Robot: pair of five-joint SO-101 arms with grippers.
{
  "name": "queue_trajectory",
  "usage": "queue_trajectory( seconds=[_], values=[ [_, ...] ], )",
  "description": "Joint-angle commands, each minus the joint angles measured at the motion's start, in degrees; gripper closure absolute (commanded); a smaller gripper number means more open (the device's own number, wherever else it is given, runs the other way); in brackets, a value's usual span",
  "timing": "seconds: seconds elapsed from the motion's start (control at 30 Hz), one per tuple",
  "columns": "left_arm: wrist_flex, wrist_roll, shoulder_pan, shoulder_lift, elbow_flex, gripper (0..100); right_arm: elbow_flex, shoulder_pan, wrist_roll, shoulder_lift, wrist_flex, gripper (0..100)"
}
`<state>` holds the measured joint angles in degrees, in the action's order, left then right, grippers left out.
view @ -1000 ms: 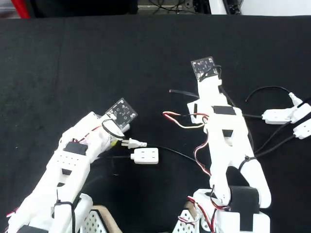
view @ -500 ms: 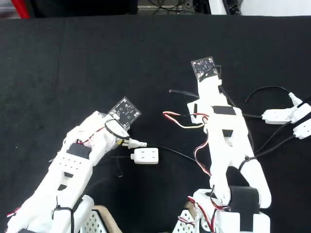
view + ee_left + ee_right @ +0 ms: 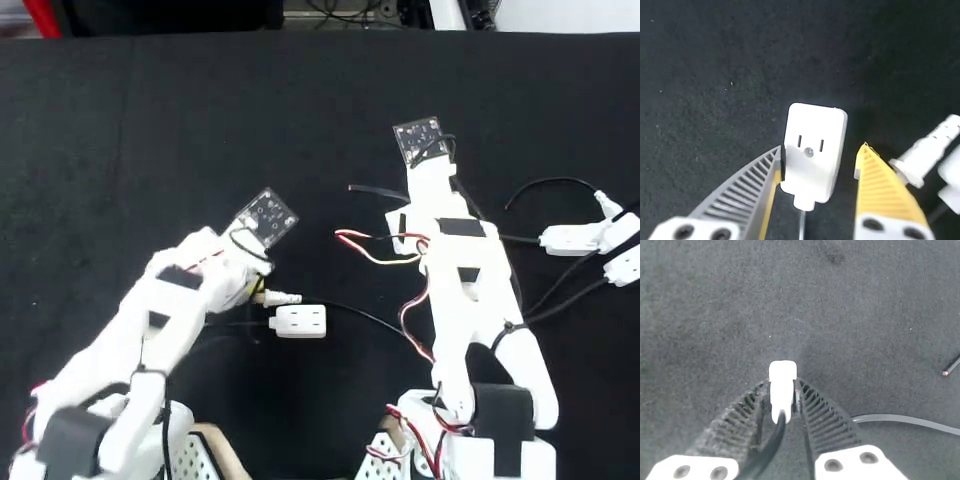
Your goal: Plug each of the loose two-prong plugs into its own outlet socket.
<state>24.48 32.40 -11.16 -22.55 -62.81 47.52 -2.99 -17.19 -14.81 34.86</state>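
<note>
A white outlet socket lies on the black cloth, its slotted face up, between the fingers of my left gripper. That gripper is open: the grey finger rests against the socket's side and the yellow finger stands a little apart. A loose white two-prong plug lies just beside the yellow finger. From above, the plug sits right behind the socket. My right gripper is shut on a small white plug with a black cable, low over the cloth.
At the table's right edge lie more white sockets and plugs on black cables. A thin black cable runs from the loose plug toward the right arm's base. Another cable crosses the cloth by the right gripper.
The left arm has swung forward and to the right, bringing its wrist over the socket. The right arm has not moved.
</note>
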Motion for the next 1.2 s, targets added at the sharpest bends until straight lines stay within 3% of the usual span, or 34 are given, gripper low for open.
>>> queue_trajectory(
  seconds=[0.0, 0.4, 0.6, 0.7, 0.87, 1.03, 1.17],
  values=[
    [6.5, -0.5, 0.7, 5.8, 10.3, 77, -0.2, -0.7, -0.4, -2.3, -0.6, 98.7],
    [16.4, -0.4, 5.7, 18.4, 25.8, 77, -0.2, -0.7, -0.4, -2.3, -0.6, 98.7],
    [16.9, -0.4, 8.1, 20.4, 28.9, 77, -0.2, -0.7, -0.4, -2.3, -0.6, 98.7],
    [16.9, -0.8, 8.0, 18.7, 27.9, 77, -0.3, -0.7, -0.4, -2.3, -0.6, 98.7],
    [12.6, -9.4, 8.9, 11.3, 22.6, 70, -0.4, -0.9, -0.4, -2.3, -0.6, 98.7],
    [11.2, -9.4, 8.7, 0.8, 14.4, 66, -0.4, -0.8, -0.4, -2.3, -0.6, 98.7],
    [11.3, -6.8, 3.8, -8.9, 5.9, 66, -0.5, -0.8, -0.4, -2.3, -0.6, 98.7]
  ],
)
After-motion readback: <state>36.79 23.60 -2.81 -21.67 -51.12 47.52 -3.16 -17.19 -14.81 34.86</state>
